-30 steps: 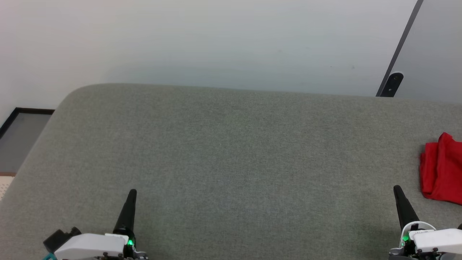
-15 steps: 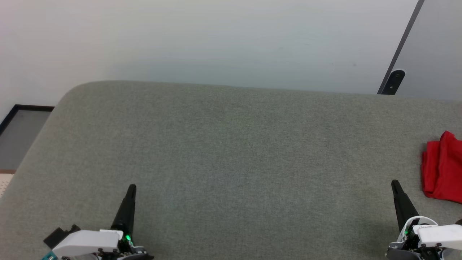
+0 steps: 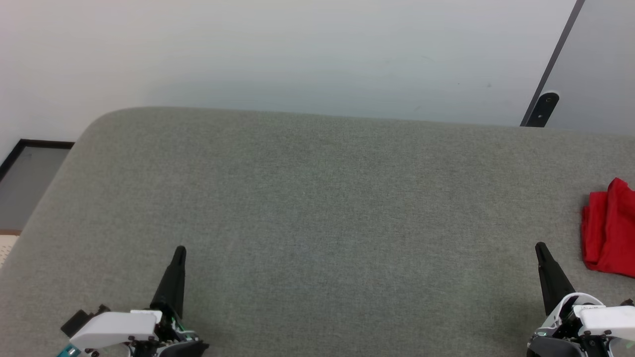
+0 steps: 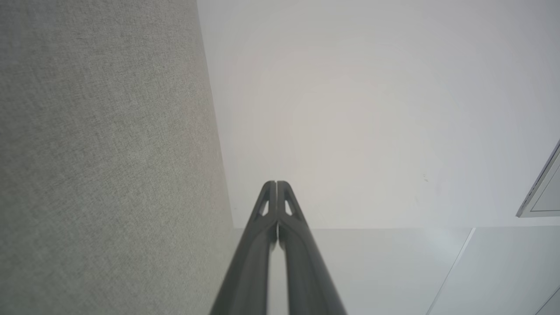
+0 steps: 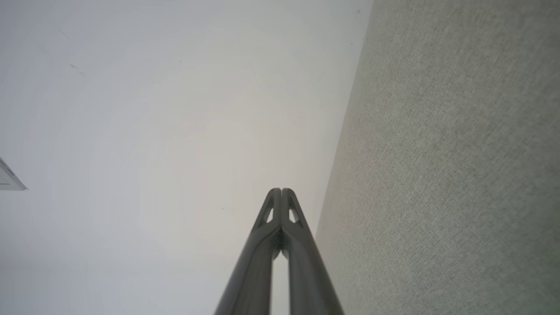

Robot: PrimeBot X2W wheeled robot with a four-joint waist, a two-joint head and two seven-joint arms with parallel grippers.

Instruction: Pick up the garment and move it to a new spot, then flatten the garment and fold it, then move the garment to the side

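Note:
The garment (image 3: 610,229) lies as a folded red bundle at the right edge of the head view, on the grey fabric surface (image 3: 322,208); part of it is cut off by the frame. My right gripper (image 3: 540,247) stands shut a little left of it and nearer to me, not touching it. At the lower left my left gripper (image 3: 179,251) is shut and empty, far from the garment. In the wrist views both sets of fingers press together at the tips: left gripper (image 4: 276,183), right gripper (image 5: 281,190), each beside the grey surface (image 4: 100,157) (image 5: 459,166).
A pale wall (image 3: 297,49) rises behind the grey surface's far edge. A dark-framed panel (image 3: 30,173) shows at the far left below the surface's rounded corner. A dark strip with a bracket (image 3: 543,106) slants down at the upper right.
The whole head view has shifted slightly, so the camera has moved. Both grippers stay shut; the garment lies where it was.

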